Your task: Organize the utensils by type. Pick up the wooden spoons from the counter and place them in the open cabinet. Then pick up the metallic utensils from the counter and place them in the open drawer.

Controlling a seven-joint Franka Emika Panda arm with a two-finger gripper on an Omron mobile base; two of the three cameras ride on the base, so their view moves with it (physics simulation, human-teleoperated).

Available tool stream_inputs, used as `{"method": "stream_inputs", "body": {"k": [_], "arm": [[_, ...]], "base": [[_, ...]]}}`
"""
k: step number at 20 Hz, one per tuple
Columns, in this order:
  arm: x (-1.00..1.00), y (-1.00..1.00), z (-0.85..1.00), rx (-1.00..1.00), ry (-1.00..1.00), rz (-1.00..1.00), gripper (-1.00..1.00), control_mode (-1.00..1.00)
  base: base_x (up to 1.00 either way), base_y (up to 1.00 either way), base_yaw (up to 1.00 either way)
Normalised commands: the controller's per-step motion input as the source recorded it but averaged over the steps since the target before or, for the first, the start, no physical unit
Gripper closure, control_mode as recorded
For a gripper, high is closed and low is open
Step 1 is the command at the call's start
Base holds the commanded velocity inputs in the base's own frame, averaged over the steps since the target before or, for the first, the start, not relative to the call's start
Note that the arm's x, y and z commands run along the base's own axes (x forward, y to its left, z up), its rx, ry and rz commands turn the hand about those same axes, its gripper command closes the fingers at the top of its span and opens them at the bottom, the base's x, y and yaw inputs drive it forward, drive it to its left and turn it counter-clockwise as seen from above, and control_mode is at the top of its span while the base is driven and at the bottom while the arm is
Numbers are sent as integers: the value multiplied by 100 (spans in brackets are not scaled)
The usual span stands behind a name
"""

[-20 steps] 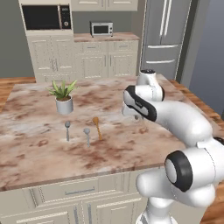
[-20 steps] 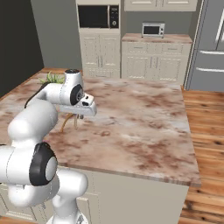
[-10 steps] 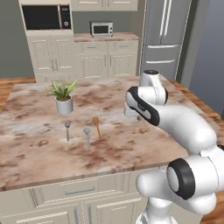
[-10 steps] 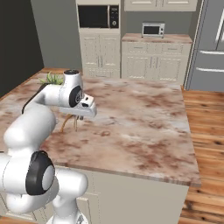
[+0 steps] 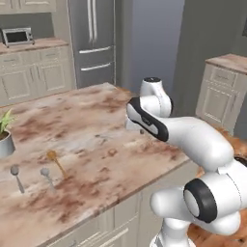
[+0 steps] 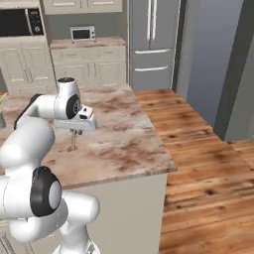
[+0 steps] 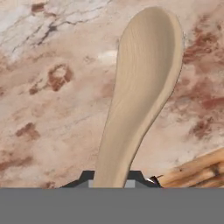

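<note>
Hand view: my fingers (image 7: 111, 177) are clamped on the pale wooden spoon (image 7: 140, 87), its long axis pointing straight ahead over the counter (image 7: 48, 109).

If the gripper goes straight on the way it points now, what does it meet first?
Most likely the counter: the gripper, holding the pale wooden spoon, points at that stone, so the spoon's bowl would probably touch first.

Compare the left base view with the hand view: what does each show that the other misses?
Left base view adds the darker orange-brown wooden spoon, a grey metal spoon, a second grey metal spoon and a potted green plant. Hand view adds the pale tan wooden spoon clamped in the gripper. Shared: the reddish-brown and cream marbled counter.
</note>
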Motion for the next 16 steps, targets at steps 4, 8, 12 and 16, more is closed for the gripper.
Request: {"method": "stream_inputs", "body": {"k": [4,8,12,16], "arm": [[0,0,0,0,0,0,100,100],[0,0,0,0,0,0,100,100],[0,0,0,0,0,0,100,100],[0,0,0,0,0,0,100,100]], "base": [[0,0,-100],[0,0,-100],[0,-1,-100],[0,-9,-100]]}}
